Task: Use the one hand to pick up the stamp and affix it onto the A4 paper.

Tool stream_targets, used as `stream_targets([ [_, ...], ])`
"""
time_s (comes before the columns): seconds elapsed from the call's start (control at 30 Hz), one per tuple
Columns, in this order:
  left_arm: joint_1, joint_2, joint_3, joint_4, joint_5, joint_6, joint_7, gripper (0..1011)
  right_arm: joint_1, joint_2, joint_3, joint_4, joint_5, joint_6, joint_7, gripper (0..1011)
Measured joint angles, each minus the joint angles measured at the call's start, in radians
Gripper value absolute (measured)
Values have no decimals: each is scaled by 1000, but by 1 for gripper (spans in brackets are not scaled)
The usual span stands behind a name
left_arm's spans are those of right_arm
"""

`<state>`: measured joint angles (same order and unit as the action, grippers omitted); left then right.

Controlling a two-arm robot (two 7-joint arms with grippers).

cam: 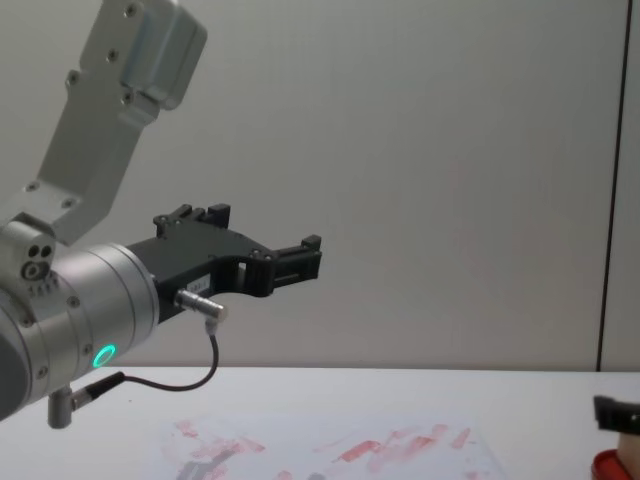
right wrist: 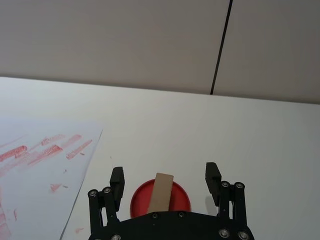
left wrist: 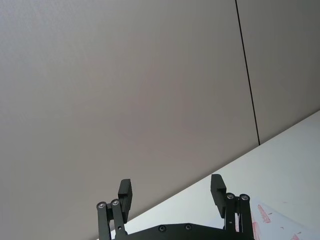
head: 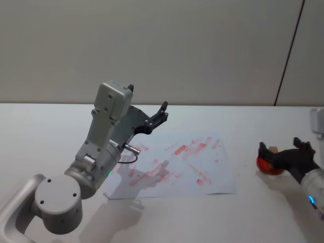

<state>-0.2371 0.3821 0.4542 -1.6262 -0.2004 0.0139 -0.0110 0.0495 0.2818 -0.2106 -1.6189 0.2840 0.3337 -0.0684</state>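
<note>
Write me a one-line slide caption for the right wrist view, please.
Open right gripper flanks the stamp standing on the red tray, beside the ink-marked A4 paper.

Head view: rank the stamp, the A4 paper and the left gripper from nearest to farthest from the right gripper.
1. The stamp, between the open right gripper's fingers, on the red tray.
2. The A4 paper, lying flat to its left.
3. The left gripper, raised, farther left again.
</note>
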Motion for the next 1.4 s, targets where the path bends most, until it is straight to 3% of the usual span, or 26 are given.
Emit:
stream_targets([
  [0.57, 0, 0, 0, 0, 0, 0, 0, 1002, 74, -58, -26, 110, -37, 67, 14, 995],
  [0.9, 0, 0, 0, 0, 0, 0, 0, 1002, 87, -69, -31, 129, -45, 79, 16, 745],
  [1.4, 0, 0, 0, 0, 0, 0, 0, 1003, 94, -75, -34, 141, -49, 86, 17, 275],
])
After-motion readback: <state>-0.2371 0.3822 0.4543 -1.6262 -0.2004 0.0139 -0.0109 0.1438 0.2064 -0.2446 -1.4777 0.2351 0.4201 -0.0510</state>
